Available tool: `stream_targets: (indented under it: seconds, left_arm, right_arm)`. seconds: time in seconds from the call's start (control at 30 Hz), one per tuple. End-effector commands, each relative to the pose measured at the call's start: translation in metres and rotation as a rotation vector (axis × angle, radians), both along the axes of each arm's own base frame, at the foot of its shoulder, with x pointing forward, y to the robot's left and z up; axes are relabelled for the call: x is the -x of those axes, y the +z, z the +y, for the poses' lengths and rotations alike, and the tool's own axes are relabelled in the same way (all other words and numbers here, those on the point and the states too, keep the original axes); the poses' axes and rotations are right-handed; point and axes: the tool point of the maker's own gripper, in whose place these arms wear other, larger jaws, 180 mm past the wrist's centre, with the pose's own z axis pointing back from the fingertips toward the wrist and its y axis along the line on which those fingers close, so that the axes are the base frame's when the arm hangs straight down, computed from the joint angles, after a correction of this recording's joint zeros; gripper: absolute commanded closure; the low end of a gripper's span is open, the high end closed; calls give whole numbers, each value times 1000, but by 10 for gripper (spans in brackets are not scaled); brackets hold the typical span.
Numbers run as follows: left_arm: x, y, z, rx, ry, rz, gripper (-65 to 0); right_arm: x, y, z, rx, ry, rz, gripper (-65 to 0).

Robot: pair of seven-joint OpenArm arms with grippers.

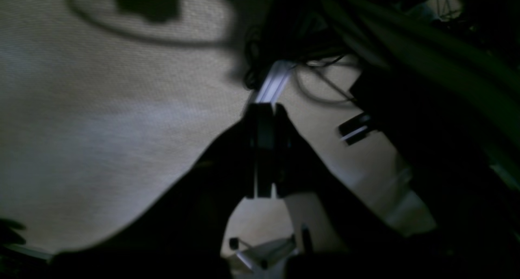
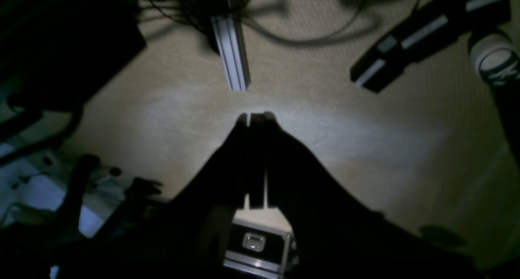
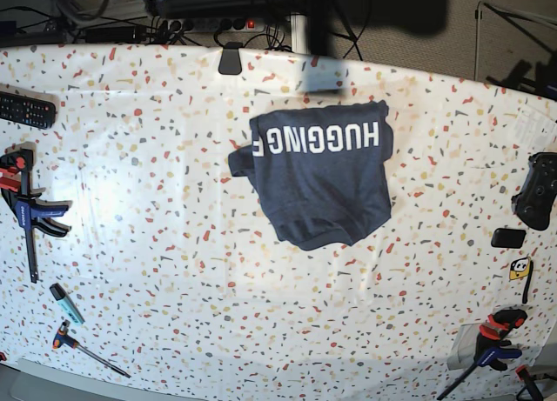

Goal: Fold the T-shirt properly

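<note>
place: a robotics lab or workshop
surface (image 3: 174, 270): a speckled terrazzo-pattern top, fixed at its edges by clamps (image 3: 30, 211) on one side and another clamp (image 3: 489, 347) at a corner
tools: a hex key (image 3: 87, 350) and a marker (image 3: 65, 303) lie near the edge
electronics: a remote control (image 3: 26, 110) and a game controller (image 3: 537, 190) on the surface; a power strip (image 3: 218, 23) and tangled cables behind it
floor: beige carpet (image 2: 365, 149) with an aluminium profile (image 2: 231, 51) and a metal-edged equipment case (image 2: 256, 246)
</note>
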Motion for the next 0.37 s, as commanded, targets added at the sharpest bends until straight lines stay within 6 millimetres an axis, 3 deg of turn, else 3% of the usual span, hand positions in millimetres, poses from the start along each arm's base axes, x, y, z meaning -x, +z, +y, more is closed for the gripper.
stream_targets:
  seconds: [0.0,0.17,0.33]
  left_arm:
    - [3,-1,-7,11,-6,5,0]
    - [-18,-4,-28,33,2,-43,0]
    - [-26,-6,-27,12,-35,-49,0]
  right_arm:
    - [4,0,-5,18,11,11,0]
    - [5,-3,1,33,36,21,0]
    - [6,-3,-1,46,31,25,0]
